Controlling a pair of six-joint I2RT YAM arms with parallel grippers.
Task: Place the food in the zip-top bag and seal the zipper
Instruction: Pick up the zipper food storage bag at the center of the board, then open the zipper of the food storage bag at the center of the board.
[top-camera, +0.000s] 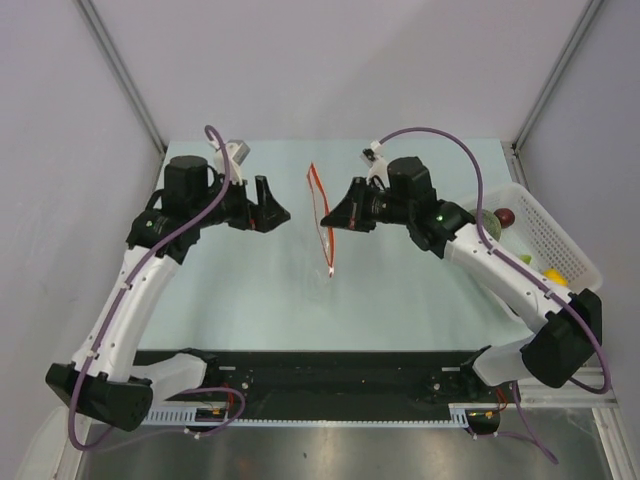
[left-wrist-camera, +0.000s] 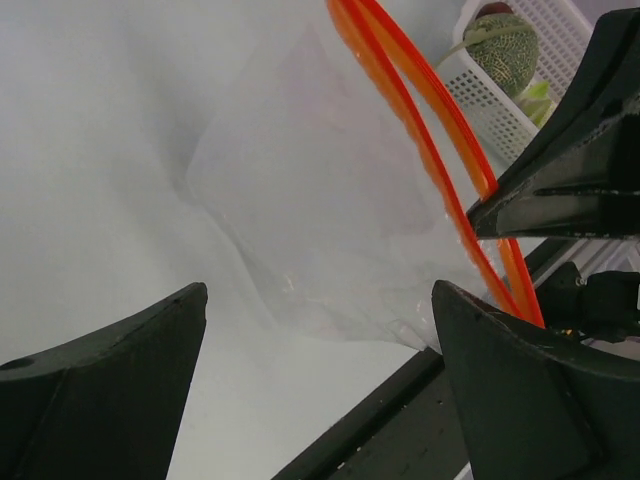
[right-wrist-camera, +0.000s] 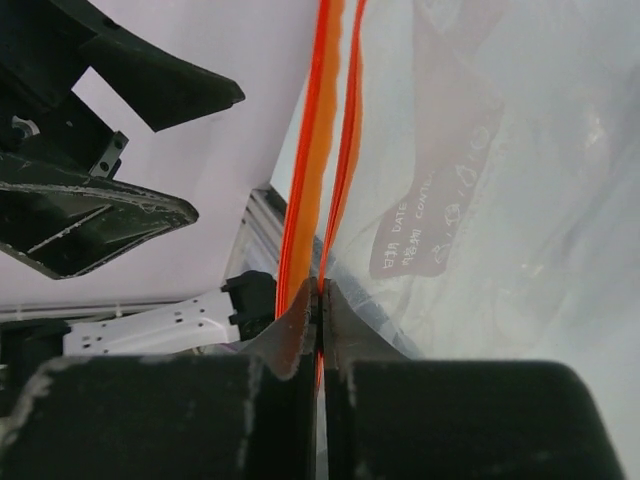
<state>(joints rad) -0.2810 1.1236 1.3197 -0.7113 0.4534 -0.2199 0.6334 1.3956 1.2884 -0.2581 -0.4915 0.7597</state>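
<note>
The clear zip-top bag (top-camera: 326, 225) hangs upright above the table's middle, and no food shows inside it. Its orange-red zipper (top-camera: 316, 188) runs along the mouth, with the two strips slightly apart (left-wrist-camera: 420, 120). My right gripper (top-camera: 333, 217) is shut on one strip of the zipper (right-wrist-camera: 315, 150), pinched between the fingertips (right-wrist-camera: 322, 295). My left gripper (top-camera: 275, 213) is open and empty just left of the bag (left-wrist-camera: 330, 200), not touching it. The food lies in the white basket: a dark green melon (top-camera: 487, 222), a dark red piece (top-camera: 507, 214), a yellow piece (top-camera: 556, 276) and a lime green piece (top-camera: 524, 259).
The white perforated basket (top-camera: 565, 240) stands at the table's right edge, under my right arm. In the left wrist view it shows at the upper right (left-wrist-camera: 480, 100) with the melon (left-wrist-camera: 510, 55). Grey walls close in the back and both sides.
</note>
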